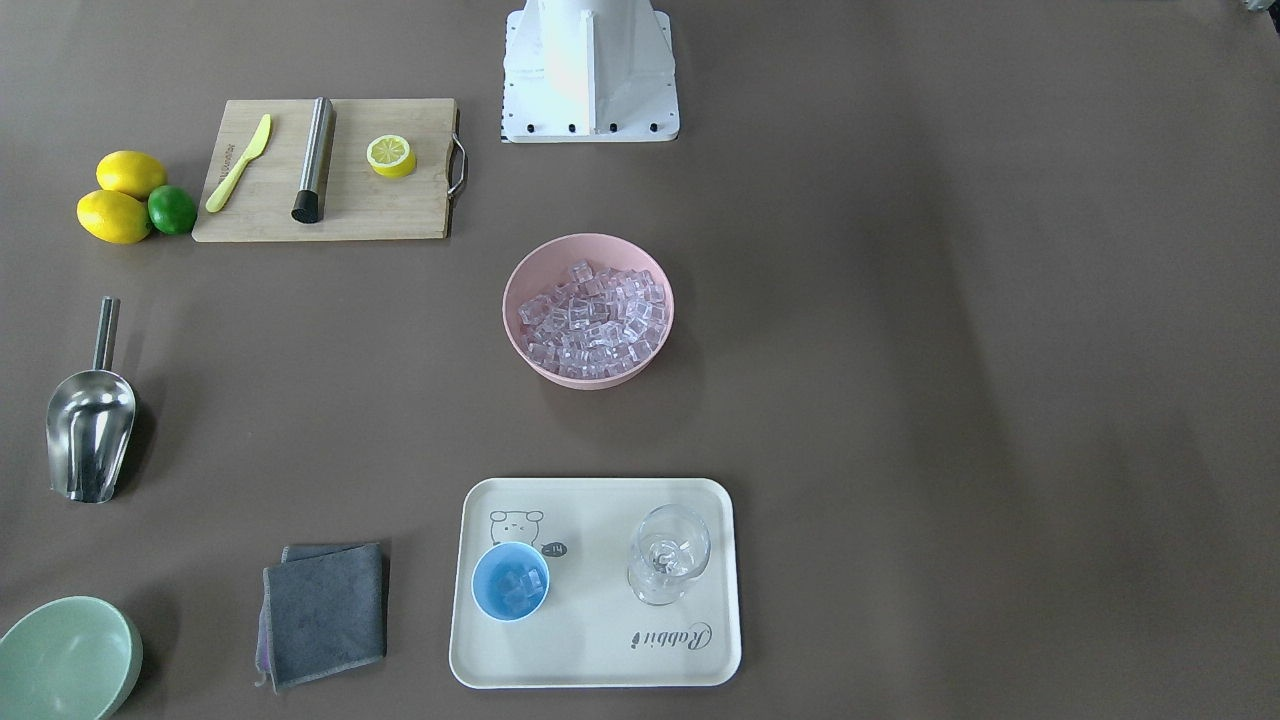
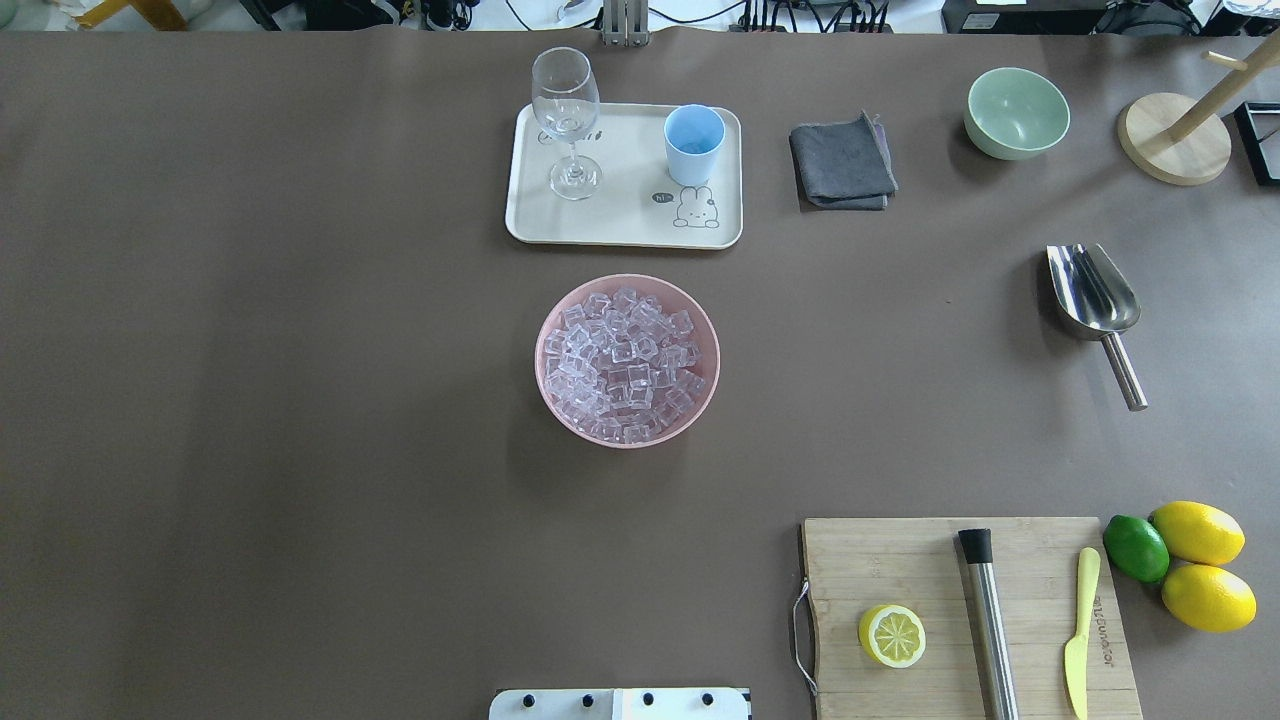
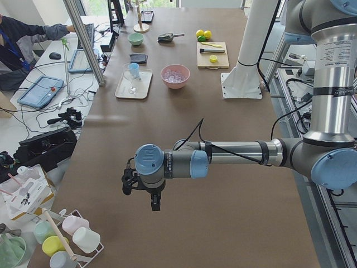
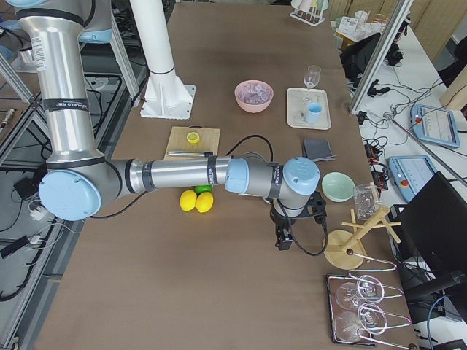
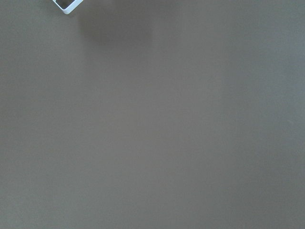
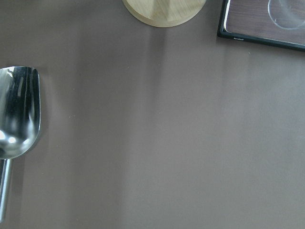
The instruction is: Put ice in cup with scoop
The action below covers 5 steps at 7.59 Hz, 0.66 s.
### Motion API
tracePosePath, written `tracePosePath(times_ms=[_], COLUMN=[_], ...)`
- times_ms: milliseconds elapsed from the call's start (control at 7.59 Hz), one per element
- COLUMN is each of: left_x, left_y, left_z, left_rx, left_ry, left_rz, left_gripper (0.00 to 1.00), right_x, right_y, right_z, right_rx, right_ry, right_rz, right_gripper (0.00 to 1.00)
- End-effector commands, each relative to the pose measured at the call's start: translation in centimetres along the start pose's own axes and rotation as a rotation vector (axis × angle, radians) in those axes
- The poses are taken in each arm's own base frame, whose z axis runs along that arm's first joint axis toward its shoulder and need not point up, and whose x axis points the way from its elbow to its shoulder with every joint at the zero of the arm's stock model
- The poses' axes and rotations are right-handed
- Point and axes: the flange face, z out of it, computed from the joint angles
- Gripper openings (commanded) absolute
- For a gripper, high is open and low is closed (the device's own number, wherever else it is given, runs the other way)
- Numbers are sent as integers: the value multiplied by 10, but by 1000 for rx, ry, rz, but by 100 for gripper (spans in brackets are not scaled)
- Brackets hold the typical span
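The ice [image 1: 590,315] is a heap of clear cubes in a pink bowl [image 2: 560,415] at mid-table. The light blue cup [image 1: 510,580] stands on a cream tray [image 1: 600,660] and holds a few cubes. The steel scoop [image 1: 90,425] lies empty on the table on the robot's right; its trough also shows at the left edge of the right wrist view [image 6: 16,124]. My left gripper [image 3: 155,204] hangs over bare table far from the bowl. My right gripper [image 4: 283,239] hangs past the scoop, near a wooden stand. I cannot tell whether either is open or shut.
A stemmed glass [image 1: 668,552] stands on the tray beside the cup. A grey cloth [image 1: 325,612] and a green bowl [image 1: 65,660] lie past the scoop. A cutting board [image 1: 330,170] holds a half lemon, a steel cylinder and a yellow knife. The wooden stand [image 2: 1175,140] is at the far right.
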Motion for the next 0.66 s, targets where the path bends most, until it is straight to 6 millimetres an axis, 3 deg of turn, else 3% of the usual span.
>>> tracePosePath(times_ms=[0,527], left_x=[-1,-1], left_y=[0,0], left_z=[1,1], left_rx=[-1,-1], left_ry=[0,0], left_rz=[-1,-1], left_gripper=[98,98], right_x=[11,13], right_y=[6,7], right_z=[2,0], right_rx=[-5,2], right_ry=[-2,-8], right_rz=[24,28], right_gripper=[100,100])
